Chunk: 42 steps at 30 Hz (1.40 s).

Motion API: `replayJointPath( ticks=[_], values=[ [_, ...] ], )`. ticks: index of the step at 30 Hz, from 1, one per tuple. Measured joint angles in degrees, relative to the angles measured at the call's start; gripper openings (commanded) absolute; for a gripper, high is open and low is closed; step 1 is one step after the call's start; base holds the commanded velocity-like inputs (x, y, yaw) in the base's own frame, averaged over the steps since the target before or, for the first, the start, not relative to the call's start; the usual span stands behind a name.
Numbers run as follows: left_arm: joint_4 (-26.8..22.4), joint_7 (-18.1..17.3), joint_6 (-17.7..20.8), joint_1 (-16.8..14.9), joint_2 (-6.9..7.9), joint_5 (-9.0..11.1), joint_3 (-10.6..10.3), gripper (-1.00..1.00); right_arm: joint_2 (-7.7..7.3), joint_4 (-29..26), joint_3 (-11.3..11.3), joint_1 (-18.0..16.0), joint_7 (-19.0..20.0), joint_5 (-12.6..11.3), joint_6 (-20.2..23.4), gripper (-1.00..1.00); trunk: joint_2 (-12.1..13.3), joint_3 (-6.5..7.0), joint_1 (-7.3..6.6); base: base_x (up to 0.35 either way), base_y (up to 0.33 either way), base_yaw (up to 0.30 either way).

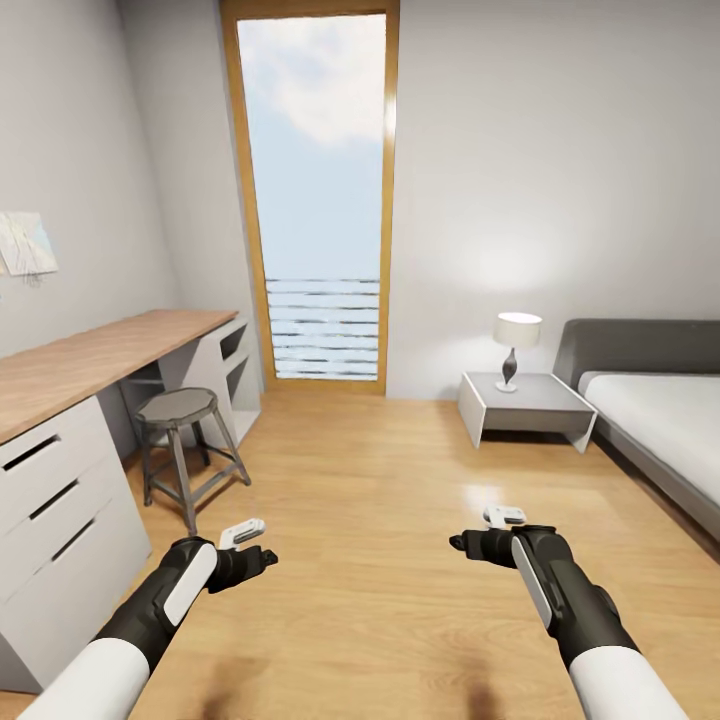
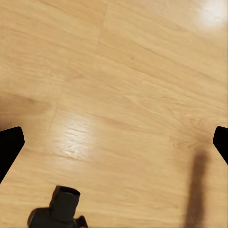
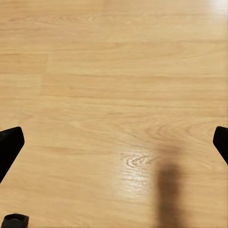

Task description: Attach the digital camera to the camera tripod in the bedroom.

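Pale grey walls and a light wood plank floor (image 1: 350, 500) are seen in the head view of the bedroom (image 1: 560, 150). A tall window (image 1: 318, 190) framed in wood occupies the upper centre of the frame, with horizontal slats across its lower part. Along the left edge a wood-topped counter (image 1: 90, 360) with white drawers is placed, and a round grey stool (image 1: 180, 420) stands just beside it. At the right, a low grey nightstand (image 1: 525, 405) carries a white-shaded lamp (image 1: 516, 345), and a grey bed (image 1: 660, 400) is set next to it at the right edge. Both arms are extended over the floor in the lower part of the frame: the left claw (image 1: 255, 550) at lower left, the right claw (image 1: 478, 535) at lower right. Nothing is held by either. Neither the digital camera nor the camera tripod can be located among the things seen.

From the left wrist view, the plank floor (image 2: 123, 95) is looked down upon. Two black fingertips (image 2: 9, 145) are seen at opposite side edges of the frame, so the left claw is spread wide with nothing between its fingers. A black part of the robot with a small red mark (image 2: 64, 209) is visible at the bottom left.

From the right wrist view, more of the plank floor (image 3: 114, 95) is shown, with a soft shadow at lower right. Black fingertips (image 3: 9, 145) again sit at both side edges, so the right claw is also spread wide and carries nothing.
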Motion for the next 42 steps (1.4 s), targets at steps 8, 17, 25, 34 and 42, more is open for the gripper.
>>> replayJointPath(
  ticks=[8, 17, 25, 34, 42],
  values=[
    [0.06, 0.0, 0.0, 0.0, 0.0, 0.48, 0.34, 1.0, -0.05, 0.01, -0.02, 0.0, 0.03, -0.05, 0.0, 1.0, -3.21, -1.44, 1.76, 0.0, 0.0, 0.0],
    [0.07, 0.0, 0.0, -0.01, 0.0, 0.72, 0.5, 1.0, -0.11, 0.01, -0.09, 0.0, 0.04, -0.06, 0.07, 1.0, -6.82, -3.05, 3.74, 0.0, 0.0, 0.0],
    [0.07, 0.0, 0.07, -0.01, 0.0, 0.74, 0.49, 1.0, -0.05, 0.01, 0.01, 0.0, 0.04, -0.05, 0.03, 1.0, -10.03, -4.49, 5.49, 0.0, 0.0, 0.0],
    [0.03, 0.0, 0.06, 0.0, 0.0, 0.75, 0.44, 1.0, 0.09, -0.01, 0.09, 0.0, 0.04, -0.06, 0.0, 1.0, -13.64, -6.1, 7.47, 0.0, 0.0, 0.0],
    [-0.14, -0.02, 0.04, -0.01, 0.12, 0.74, 0.43, 1.0, 0.27, 0.02, 0.15, 0.0, -0.01, 0.06, 0.0, 1.0, -16.85, -7.54, 9.23, 0.0, 0.0, 0.0]
  ],
)
